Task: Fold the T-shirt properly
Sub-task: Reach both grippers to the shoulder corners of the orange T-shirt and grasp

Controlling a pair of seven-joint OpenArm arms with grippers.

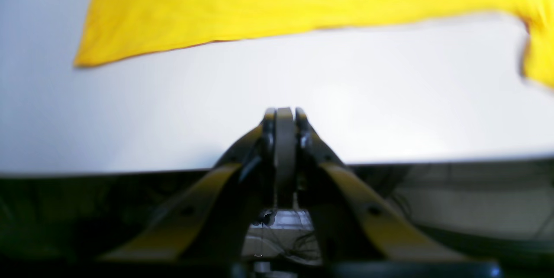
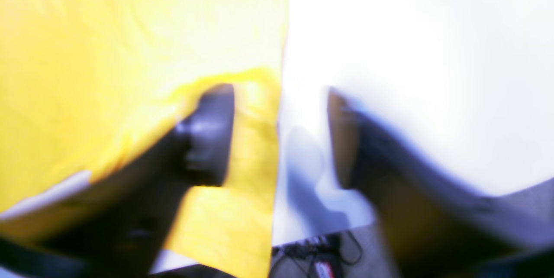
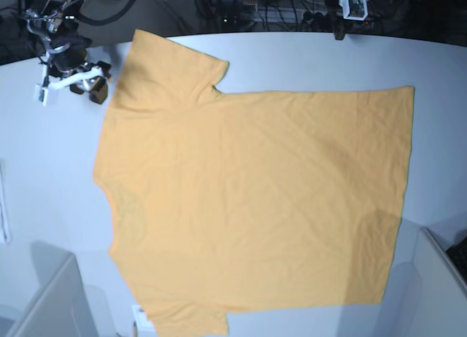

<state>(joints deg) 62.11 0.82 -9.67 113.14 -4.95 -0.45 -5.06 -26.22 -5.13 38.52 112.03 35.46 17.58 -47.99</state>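
The orange-yellow T-shirt point(image 3: 255, 198) lies spread flat on the white table point(image 3: 306, 60), neckline toward the left and hem toward the right in the base view. My right gripper point(image 2: 281, 92) is open at the far sleeve's edge. One finger point(image 2: 207, 130) is against the yellow fabric point(image 2: 108, 53) and the other point(image 2: 346, 139) is over bare table; this view is blurred. In the base view the right gripper point(image 3: 91, 85) sits at the top left. My left gripper point(image 1: 284, 111) is shut and empty over the table edge, short of the shirt point(image 1: 281, 1). It shows at the top right in the base view point(image 3: 350, 9).
The table's far edge point(image 3: 292, 34) has cables and equipment behind it. Grey sloped structures stand at the bottom left point(image 3: 51, 293) and bottom right point(image 3: 438, 279) of the base view. A white object point(image 3: 4, 206) lies at the left edge.
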